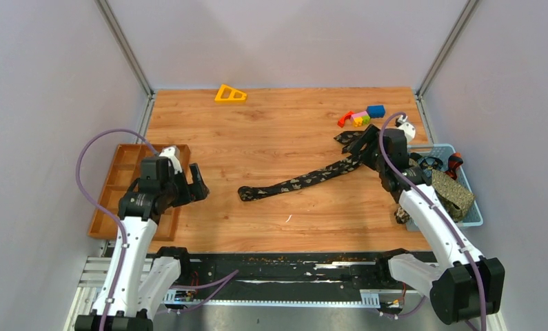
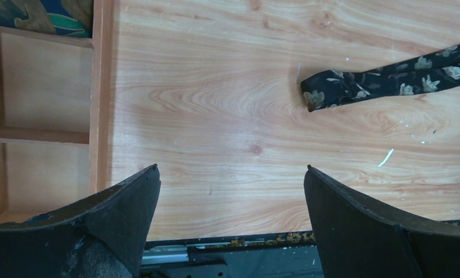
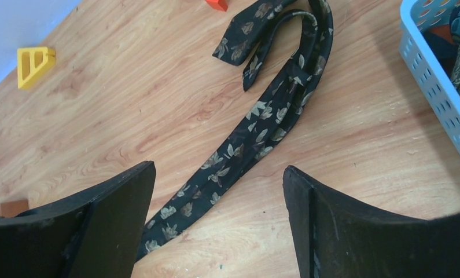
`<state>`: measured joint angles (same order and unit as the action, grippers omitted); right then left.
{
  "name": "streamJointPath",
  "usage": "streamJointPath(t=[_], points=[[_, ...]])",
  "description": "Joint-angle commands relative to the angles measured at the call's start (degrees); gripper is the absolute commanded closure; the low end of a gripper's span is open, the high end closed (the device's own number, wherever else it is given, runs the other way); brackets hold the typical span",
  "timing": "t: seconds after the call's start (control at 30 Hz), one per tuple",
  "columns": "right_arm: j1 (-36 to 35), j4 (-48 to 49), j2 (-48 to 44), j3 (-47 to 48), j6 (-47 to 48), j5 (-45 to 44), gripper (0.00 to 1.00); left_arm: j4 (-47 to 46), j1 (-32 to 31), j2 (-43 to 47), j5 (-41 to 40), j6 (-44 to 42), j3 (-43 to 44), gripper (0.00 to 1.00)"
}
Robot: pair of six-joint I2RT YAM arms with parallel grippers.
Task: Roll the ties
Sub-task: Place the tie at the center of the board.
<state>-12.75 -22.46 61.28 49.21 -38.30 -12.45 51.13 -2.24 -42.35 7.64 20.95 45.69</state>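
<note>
Found one black tie (image 1: 305,178) laid diagonally across the middle of the table (image 1: 271,131), its left end toward the left arm and its other end curled back on itself close to the coloured blocks (image 1: 362,116). Noted in the left wrist view a blunt, folded-looking left end (image 2: 317,95), with no roll begun. Saw that the strip lay doubled along its length. Spotted olive speckled fabric (image 1: 453,193) in the blue basket (image 1: 475,222) at the right edge, probably a second tie, untouched. Saw the left gripper (image 1: 194,183) with fingers spread wide and holding nothing, poised over bare wood between the wooden tray (image 1: 109,200) and the tie's left end, near it but apart. Saw the right gripper (image 1: 364,143) likewise parted and empty, hovering above the curled stretch with the fabric beneath the gap. Judged the step as laying out and straightening, ahead of any rolling. Reckoned the next move called for undoing the curl at the far end to flatten the strip, then pinching one end and turning it over on itself, with the other arm keeping the length taut and in line
</note>
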Motion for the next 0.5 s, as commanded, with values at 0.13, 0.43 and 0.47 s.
streamJointPath(t=[0.13, 0.43, 0.47], points=[[-0.36, -0.38, -2.15, -2.79, 4.42, 5.46, 0.20, -2.16, -0.21, -3.20, 1.37, 3.90, 4.21, 0.00], [-4.09, 8.90, -3.97, -10.43, 9.88, 9.21, 0.20, -18.14, -0.35, -3.28, 12.45, 7.79, -5.23, 0.02], [-4.30, 9.97, -4.31, -11.12, 10.31, 9.32, 0.20, -19.03, -0.50, -3.51, 12.22, 8.05, -5.86, 0.02]])
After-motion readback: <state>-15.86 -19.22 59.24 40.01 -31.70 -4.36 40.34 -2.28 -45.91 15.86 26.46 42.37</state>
